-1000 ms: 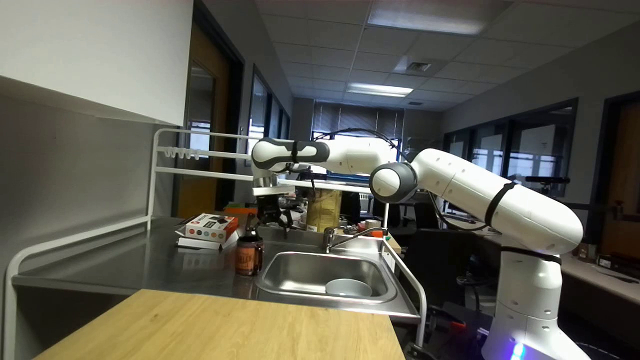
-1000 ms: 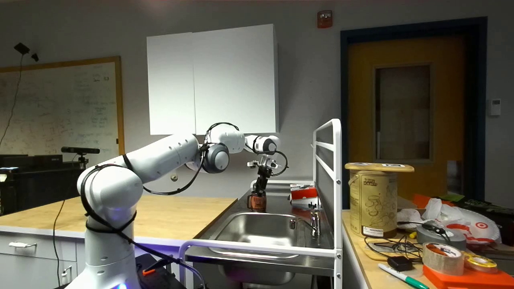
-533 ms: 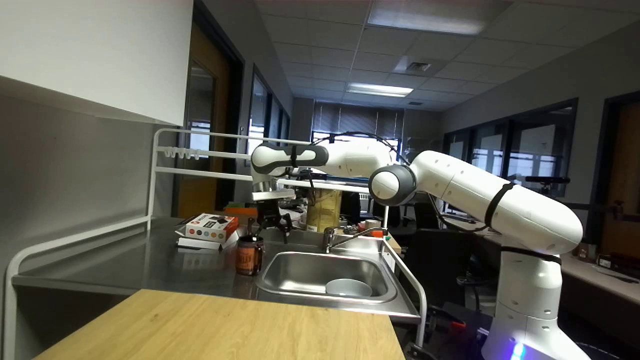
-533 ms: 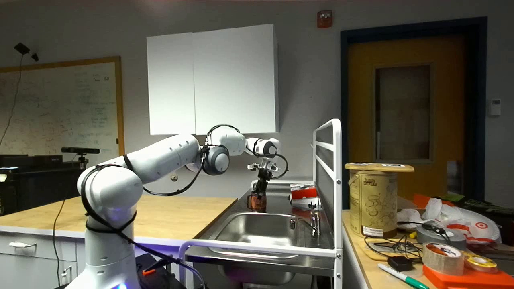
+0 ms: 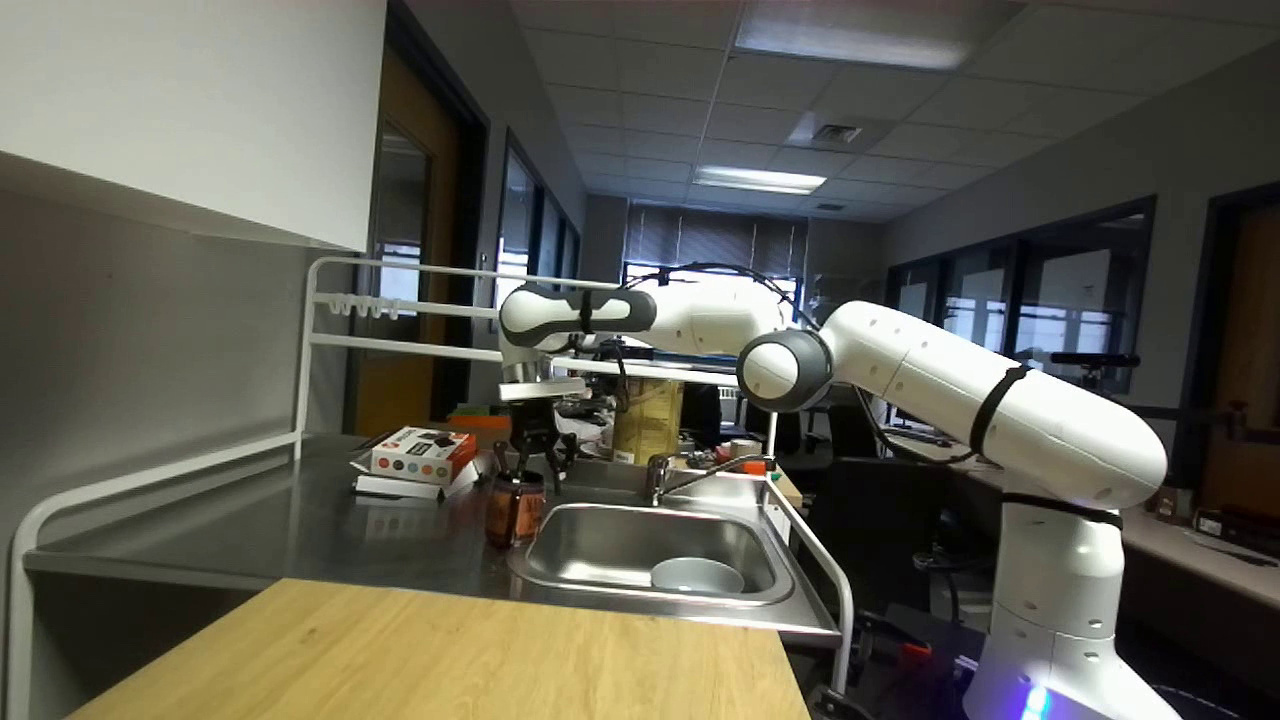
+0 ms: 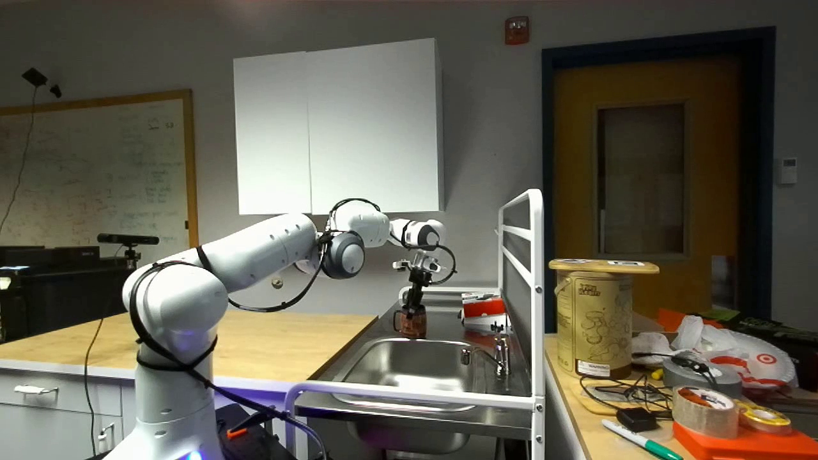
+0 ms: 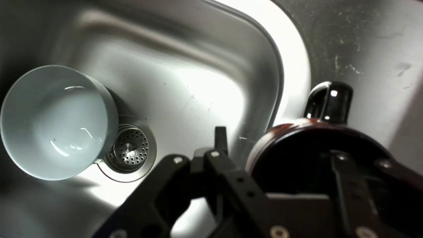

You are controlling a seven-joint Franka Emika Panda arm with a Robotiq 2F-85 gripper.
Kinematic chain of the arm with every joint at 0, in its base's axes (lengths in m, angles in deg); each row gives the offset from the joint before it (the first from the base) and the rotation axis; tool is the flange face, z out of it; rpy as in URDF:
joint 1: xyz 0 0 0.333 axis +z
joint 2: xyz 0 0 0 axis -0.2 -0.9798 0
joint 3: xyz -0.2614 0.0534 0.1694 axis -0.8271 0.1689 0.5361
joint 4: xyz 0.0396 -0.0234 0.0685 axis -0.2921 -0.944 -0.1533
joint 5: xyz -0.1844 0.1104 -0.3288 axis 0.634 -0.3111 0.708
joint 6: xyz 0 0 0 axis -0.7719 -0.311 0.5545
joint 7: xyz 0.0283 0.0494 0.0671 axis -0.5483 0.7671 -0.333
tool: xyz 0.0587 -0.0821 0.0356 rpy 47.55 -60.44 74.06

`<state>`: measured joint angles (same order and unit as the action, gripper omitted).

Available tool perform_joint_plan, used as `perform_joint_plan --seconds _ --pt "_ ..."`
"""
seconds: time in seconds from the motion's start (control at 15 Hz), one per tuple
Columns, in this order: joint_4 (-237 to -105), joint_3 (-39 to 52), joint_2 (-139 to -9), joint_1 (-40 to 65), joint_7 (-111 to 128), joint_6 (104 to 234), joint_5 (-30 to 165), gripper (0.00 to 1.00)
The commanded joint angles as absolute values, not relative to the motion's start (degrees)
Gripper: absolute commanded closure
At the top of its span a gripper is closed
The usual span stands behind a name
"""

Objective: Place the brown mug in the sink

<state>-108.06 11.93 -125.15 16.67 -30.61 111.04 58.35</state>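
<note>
The sink (image 7: 185, 109) holds a bowl (image 7: 56, 122) (near the drain (image 7: 132, 148))

White label (image 6: 593, 368) low on canister (image 6: 594, 322) reads "WARNING", in an exterior view; fine print under it illeg. Dark lettering (image 6: 588, 290) nr canister's top, too small to read w/ certainty. Bag (image 6: 744, 348) has red bullseye logo (image 6: 766, 359), i.e. Target. Whiteboard (image 6: 96, 172) handwriting too faint. Box (image 5: 420, 455) has print in both exterior views, also illeg. at this res.
</note>
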Motion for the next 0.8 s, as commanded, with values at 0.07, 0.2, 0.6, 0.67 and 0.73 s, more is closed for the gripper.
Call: perform_joint_plan --seconds 0.07,0.2,0.6,0.67,0.73 --pt "-105.7 12.1 -126.1 17.0 -33.2 110.2 58.0 0.8" --pt "-105.6 12.2 -126.0 16.9 -33.6 110.5 57.9 0.92" --pt "-105.5 12.2 -125.3 16.9 -35.0 110.7 57.8 0.92" --pt "-105.5 12.1 -124.9 16.9 -35.4 110.5 57.9 0.92" --pt "-105.4 12.0 -124.6 16.9 -35.7 110.3 58.0 0.92"
